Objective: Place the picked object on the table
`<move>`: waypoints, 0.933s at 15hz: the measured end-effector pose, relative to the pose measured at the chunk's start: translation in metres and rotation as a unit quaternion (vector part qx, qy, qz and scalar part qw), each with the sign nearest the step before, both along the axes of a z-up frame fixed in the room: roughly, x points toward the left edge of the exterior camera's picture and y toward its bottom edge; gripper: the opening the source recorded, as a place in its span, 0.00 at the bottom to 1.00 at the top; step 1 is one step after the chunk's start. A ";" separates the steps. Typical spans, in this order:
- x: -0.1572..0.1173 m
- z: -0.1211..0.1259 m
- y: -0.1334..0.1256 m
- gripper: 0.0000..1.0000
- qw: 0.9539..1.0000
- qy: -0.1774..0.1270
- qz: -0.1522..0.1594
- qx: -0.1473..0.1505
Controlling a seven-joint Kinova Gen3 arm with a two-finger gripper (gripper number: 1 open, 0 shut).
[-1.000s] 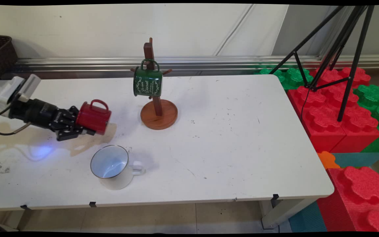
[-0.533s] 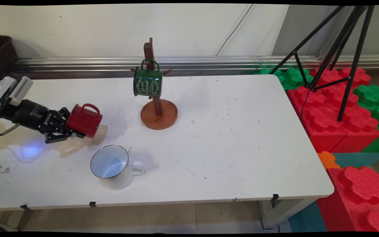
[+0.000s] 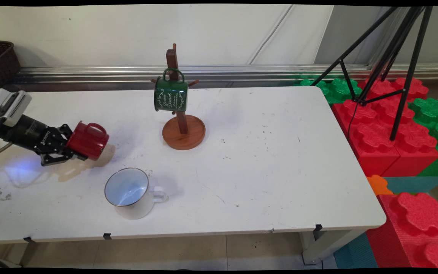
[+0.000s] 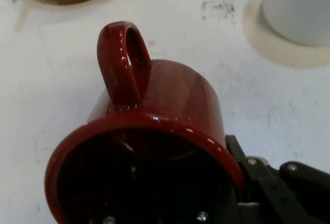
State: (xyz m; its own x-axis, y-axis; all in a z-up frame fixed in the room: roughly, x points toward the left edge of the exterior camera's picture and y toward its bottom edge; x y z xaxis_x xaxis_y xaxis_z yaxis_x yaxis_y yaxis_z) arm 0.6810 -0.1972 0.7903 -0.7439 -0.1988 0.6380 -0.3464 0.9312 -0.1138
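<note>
Red mug (image 3: 88, 140) on its side, rim clamped in jaws, above table (image 3: 261, 160), handle up

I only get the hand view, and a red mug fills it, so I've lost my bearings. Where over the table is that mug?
Observer: The red mug is over the left part of the table, held on its side by the pincer.
Operator: What's the white thing at my top right?
Observer: A white mug, upright, nearer the table's front edge, handle pointing to the picture's right.
Operator: And the brown disc at my top left?
Observer: The base of a wooden mug stand; a green mug hangs on its post.
</note>
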 end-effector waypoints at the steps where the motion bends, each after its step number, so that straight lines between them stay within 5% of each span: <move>1: 0.001 0.001 0.000 0.00 1.000 -0.010 -0.003 -0.002; 14: -0.006 0.004 0.001 0.00 0.995 -0.090 -0.030 -0.008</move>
State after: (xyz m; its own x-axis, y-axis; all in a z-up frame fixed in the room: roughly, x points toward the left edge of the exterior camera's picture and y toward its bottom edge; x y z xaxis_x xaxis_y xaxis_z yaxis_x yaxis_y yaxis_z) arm 0.6747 -0.1966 0.7938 -0.8564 -0.1414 0.4965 -0.2627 0.9473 -0.1835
